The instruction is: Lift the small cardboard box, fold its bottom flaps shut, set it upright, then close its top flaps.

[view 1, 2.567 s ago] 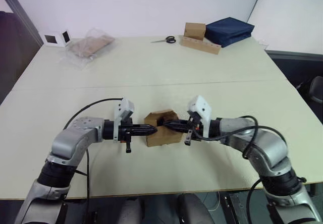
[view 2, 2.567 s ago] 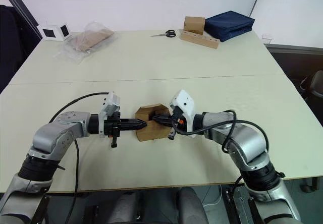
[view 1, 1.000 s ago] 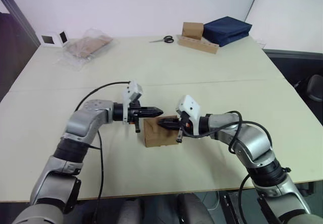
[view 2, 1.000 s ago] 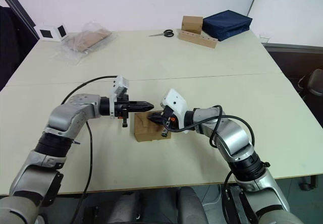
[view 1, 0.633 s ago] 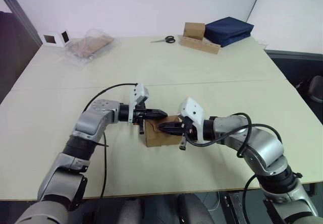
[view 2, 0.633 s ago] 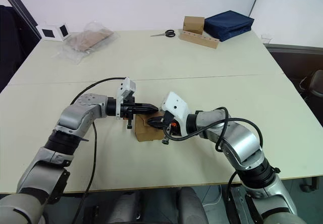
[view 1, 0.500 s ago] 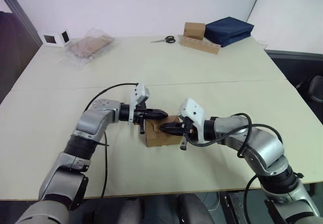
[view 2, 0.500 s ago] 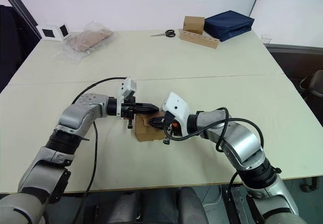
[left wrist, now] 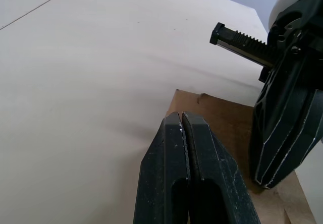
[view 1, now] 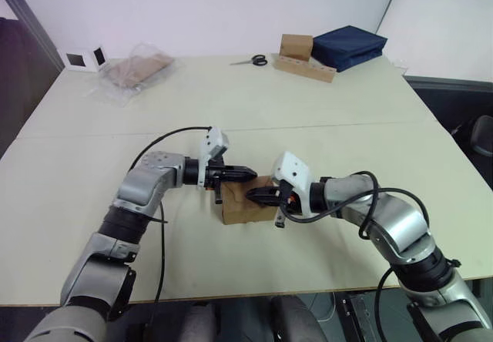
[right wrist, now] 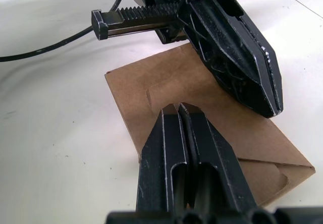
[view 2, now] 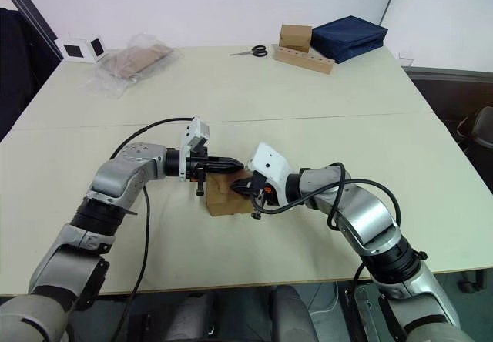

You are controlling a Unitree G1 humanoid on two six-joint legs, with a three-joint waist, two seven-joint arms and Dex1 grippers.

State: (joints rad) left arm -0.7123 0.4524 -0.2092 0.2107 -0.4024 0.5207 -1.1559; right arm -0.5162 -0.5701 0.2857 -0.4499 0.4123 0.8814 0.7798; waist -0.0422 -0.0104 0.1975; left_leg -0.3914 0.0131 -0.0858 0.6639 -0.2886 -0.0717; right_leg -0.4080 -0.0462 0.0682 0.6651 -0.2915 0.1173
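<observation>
Cardboard box [view 1: 245, 205] under closed fingers [left wrist: 181, 148]

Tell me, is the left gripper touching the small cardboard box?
Cannot tell. In the right wrist view the left gripper lies over the small cardboard box, but no contact or gap shows.

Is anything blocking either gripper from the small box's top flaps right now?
Nothing visible does. The left gripper and right gripper, both shut, sit directly over the top of the small cardboard box, tips facing each other, with only bare cardboard beneath them.
</observation>
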